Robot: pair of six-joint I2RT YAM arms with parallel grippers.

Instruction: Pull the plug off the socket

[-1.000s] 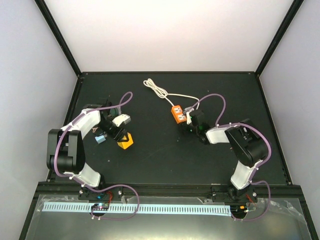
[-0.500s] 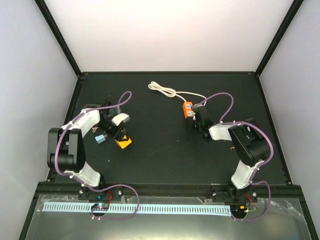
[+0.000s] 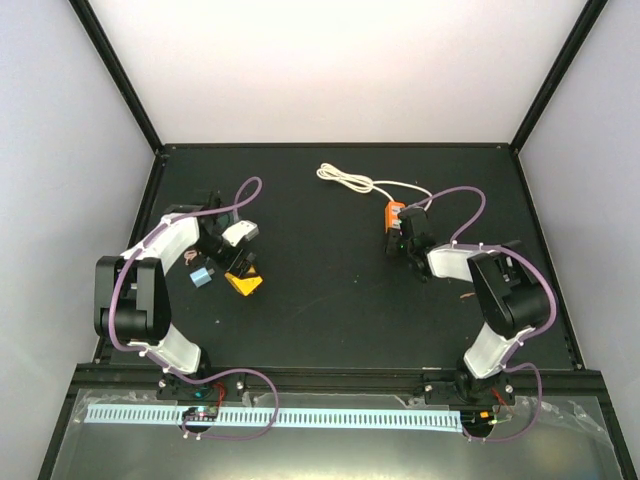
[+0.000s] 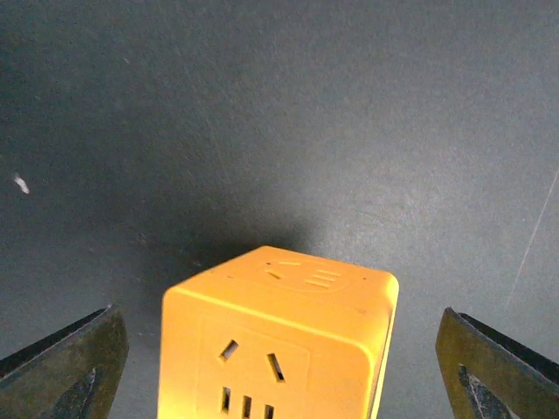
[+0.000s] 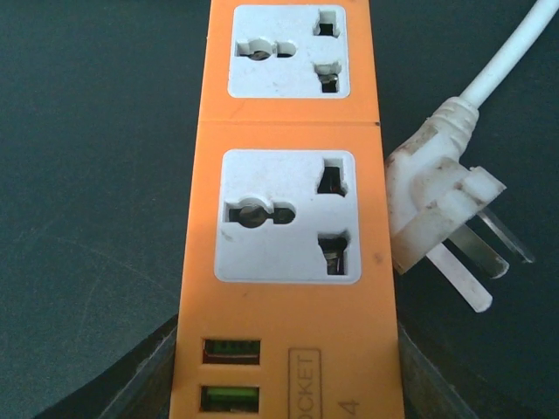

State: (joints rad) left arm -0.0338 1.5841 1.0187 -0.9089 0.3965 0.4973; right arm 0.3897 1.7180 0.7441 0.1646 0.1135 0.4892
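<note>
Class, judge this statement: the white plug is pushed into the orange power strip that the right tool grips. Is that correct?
No. The white plug is out. It lies beside the orange power strip with its prongs bare, as the right wrist view shows. The right tool does grip the strip.

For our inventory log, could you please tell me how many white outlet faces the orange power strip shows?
2 on the orange strip: the far outlet at the right wrist view's top, the near outlet beside the loose plug. Others may lie out of frame.
</note>
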